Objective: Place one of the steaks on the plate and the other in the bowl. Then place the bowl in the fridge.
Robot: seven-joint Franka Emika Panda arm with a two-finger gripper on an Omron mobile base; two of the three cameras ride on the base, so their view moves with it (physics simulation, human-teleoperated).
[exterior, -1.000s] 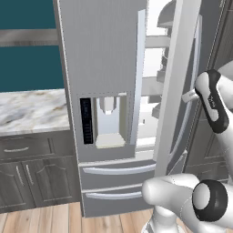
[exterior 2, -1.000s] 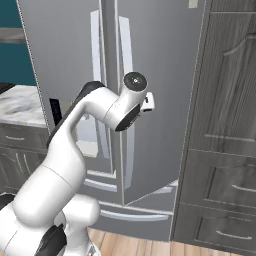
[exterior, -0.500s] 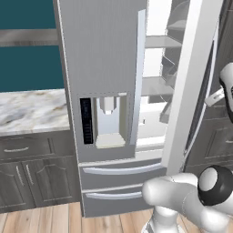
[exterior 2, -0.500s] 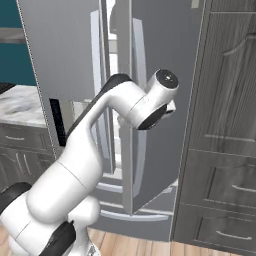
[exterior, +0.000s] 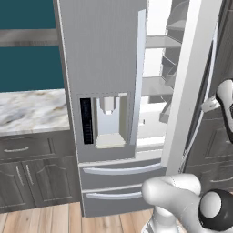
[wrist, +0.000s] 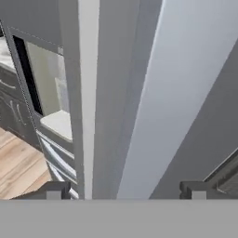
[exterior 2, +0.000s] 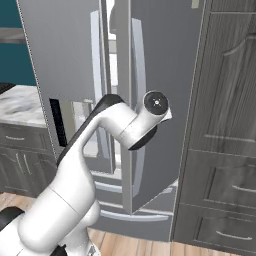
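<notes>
While the fridge point(exterior: 109, 91) right door point(exterior 2: 160, 100) stands ajar, the gripper point(wrist: 125, 189) sits open, fingertips point(wrist: 55, 190) straddling the door's edge

I am looking at a home kitchen. A steel fridge point(exterior: 109, 91) stands beside a marble counter point(exterior: 32, 111), grey cabinets point(exterior: 36, 175) and wood flooring point(exterior: 45, 218).

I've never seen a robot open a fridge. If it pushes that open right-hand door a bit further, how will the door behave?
The right door would probably swing stiffly as one rigid panel, since it looks like a tall steel slab hung along one edge. It likely feels heavy, given the shelves on its inner side. Its smooth face could let the fingers slide.
</notes>
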